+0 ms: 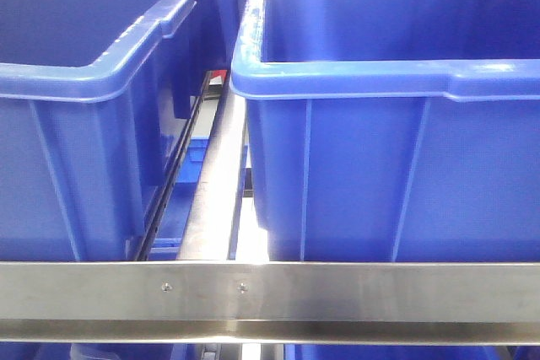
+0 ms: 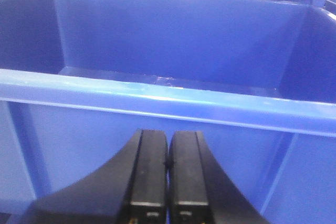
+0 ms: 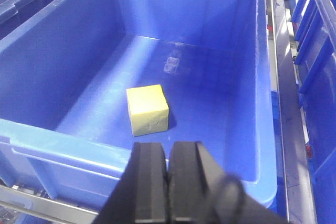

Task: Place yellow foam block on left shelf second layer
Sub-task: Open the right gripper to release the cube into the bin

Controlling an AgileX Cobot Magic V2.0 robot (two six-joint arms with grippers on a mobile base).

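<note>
Yellow foam block [image 3: 148,108] is sitting mid-frame on the blue bin [image 3: 247,51] floor; right gripper [image 3: 168,169] is hovering pinched shut, empty. Probably pre-grasp, needs opening and dropping in. Left gripper [image 2: 168,163] is idling closed too.

Foam block [image 3: 148,109] sits in bin [image 3: 63,140], mid-floor.

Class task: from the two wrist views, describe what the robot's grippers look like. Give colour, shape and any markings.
Both the left gripper and the right gripper have two matte black, flat rectangular jaws flaring to a wider black base. The left shows small recesses near the bottom edge. No lettering is visible.
</note>
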